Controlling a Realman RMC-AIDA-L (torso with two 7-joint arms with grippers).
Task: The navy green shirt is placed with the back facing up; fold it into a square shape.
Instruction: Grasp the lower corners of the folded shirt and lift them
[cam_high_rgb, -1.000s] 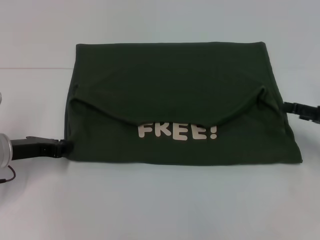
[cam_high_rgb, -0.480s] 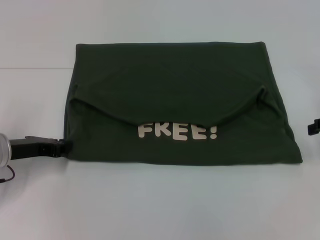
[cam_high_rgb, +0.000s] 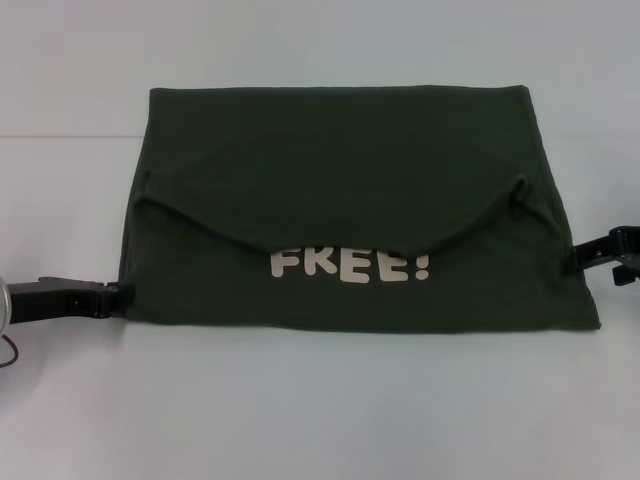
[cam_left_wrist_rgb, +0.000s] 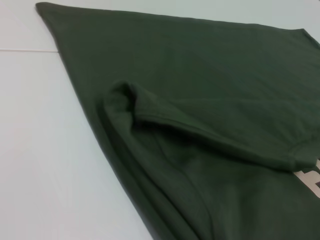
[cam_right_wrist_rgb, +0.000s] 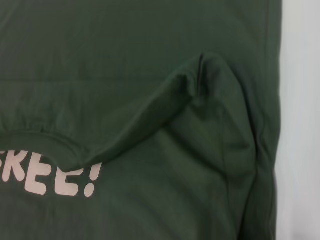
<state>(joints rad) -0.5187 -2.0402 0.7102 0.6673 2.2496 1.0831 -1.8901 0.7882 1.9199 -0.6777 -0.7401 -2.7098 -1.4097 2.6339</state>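
The dark green shirt (cam_high_rgb: 340, 150) lies folded into a wide rectangle on the white table (cam_high_rgb: 320, 410). A curved upper flap partly covers white letters "FREE!" (cam_high_rgb: 350, 265) on the layer below. My left gripper (cam_high_rgb: 112, 297) is at the shirt's near left corner, against its edge. My right gripper (cam_high_rgb: 588, 252) is at the shirt's right edge, a little above the near right corner. The left wrist view shows the shirt's left side and a rolled fold (cam_left_wrist_rgb: 150, 112). The right wrist view shows the flap's right end (cam_right_wrist_rgb: 200, 75) and the letters (cam_right_wrist_rgb: 50, 180).
White table surface surrounds the shirt on all sides, with a faint seam line (cam_high_rgb: 60, 136) across the far part. A thin red cable (cam_high_rgb: 8, 350) hangs by my left arm at the frame's left edge.
My right gripper drew away to the right, then came back to the shirt's right edge. My left gripper moved slightly left, and the shirt's left side shifted left with it.
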